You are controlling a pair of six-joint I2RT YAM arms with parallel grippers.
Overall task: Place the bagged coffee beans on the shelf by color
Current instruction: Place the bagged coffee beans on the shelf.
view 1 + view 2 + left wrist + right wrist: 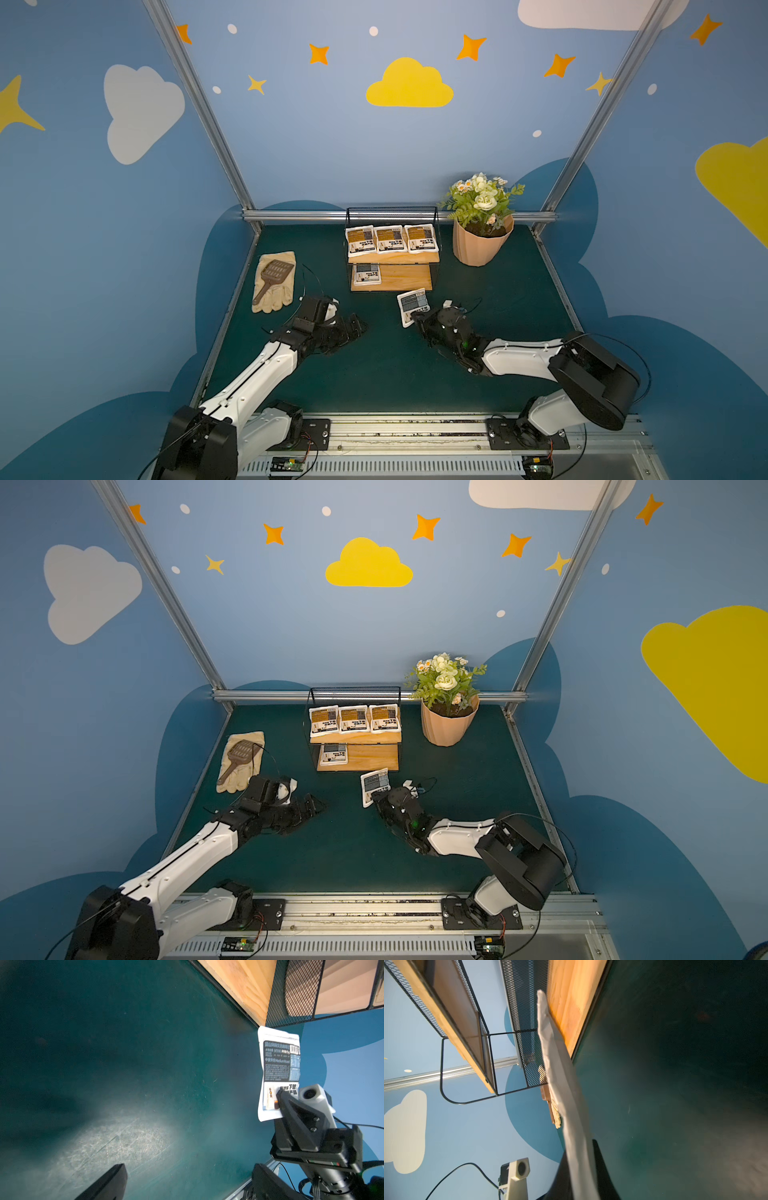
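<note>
risk: right gripper point(415, 319) pinches grey-blue bag point(411, 301) by one thin edge at 5 o'clock of shelf point(409, 277), so it may flop, snag the front rim and slip free.

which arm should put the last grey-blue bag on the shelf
right. the right fingers are shut on the grey-blue bag, just in front of the shelf's lower board, which has room beside the other grey-blue bag. the left fingers are open, empty and farther off.
</note>
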